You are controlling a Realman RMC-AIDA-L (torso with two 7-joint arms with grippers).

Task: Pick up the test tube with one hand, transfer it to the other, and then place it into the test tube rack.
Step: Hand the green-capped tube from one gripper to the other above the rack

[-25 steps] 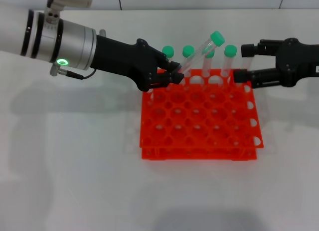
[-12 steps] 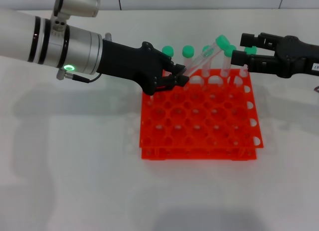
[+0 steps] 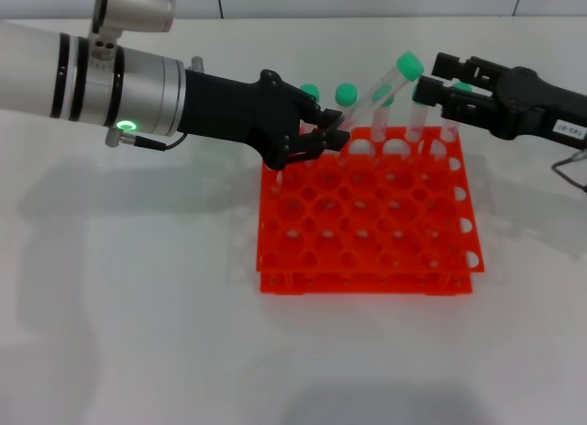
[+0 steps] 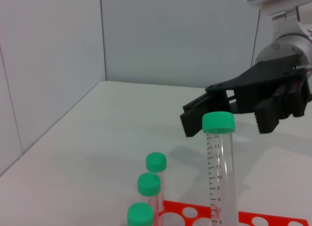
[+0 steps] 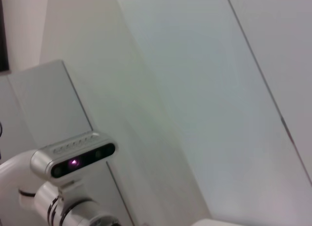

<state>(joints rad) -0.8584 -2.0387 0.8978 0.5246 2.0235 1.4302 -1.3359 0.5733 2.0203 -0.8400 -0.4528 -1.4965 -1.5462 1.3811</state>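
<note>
A: Where is the test tube [image 3: 381, 93]?

B: Tilted over the far edge of the test tube rack [image 3: 367, 218]; its lower end is pinched in the closed fingers of the left gripper [image 3: 332, 137], its green cap points up toward the right gripper [image 3: 431, 80].

A: Is the right one gripping it?

B: Not that I can see; its fingers stand apart, with the cap just beside their tips; in the left wrist view the cap [image 4: 218, 122] sits in front of the spread black fingers [image 4: 270, 119], and whether anything touches is hard to tell.

A: What is hidden?

B: The tube's tip is buried behind the left gripper's fingers; the right arm runs off the right edge of the head view, only its black gripper with a white label showing; the right wrist camera sees just wall panels and the robot's head camera [image 5: 73, 155], no tube, no rack.

A: Anything nearby?

B: Capped tubes [image 3: 346, 96] stand in the rack's far row, close behind the held one; the nearer rows are open holes; the white table [image 3: 138, 333] lies bare around the rack, wide on the left and in front.
</note>
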